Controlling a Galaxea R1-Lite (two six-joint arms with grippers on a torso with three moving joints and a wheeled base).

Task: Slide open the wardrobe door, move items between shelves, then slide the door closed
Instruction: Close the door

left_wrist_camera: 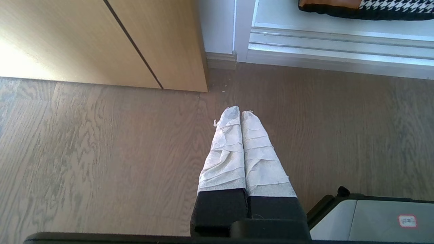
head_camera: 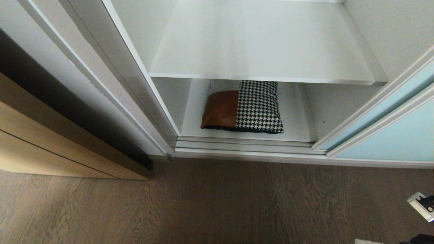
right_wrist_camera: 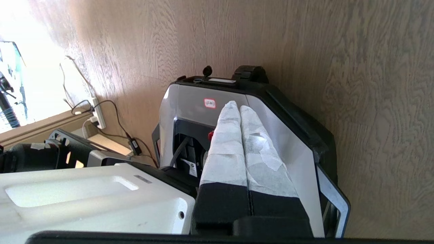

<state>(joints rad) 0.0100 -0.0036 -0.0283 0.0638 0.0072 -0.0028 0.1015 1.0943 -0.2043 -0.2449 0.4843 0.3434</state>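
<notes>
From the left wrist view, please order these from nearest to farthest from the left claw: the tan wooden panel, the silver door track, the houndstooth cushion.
Measured from the shut left claw above the floor:
1. Tan wooden panel, its lower corner nearest, on one side of the claw.
2. Silver door track, at the wardrobe's threshold.
3. Houndstooth cushion, beyond the track, on the bottom shelf.

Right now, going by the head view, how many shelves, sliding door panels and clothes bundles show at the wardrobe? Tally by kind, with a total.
Shelves: 2, an upper one and the bottom board under it.
Door panels: 2, aqua glass, slid to the right.
Bundle: 1, on the bottom shelf.
Total: 5
</notes>
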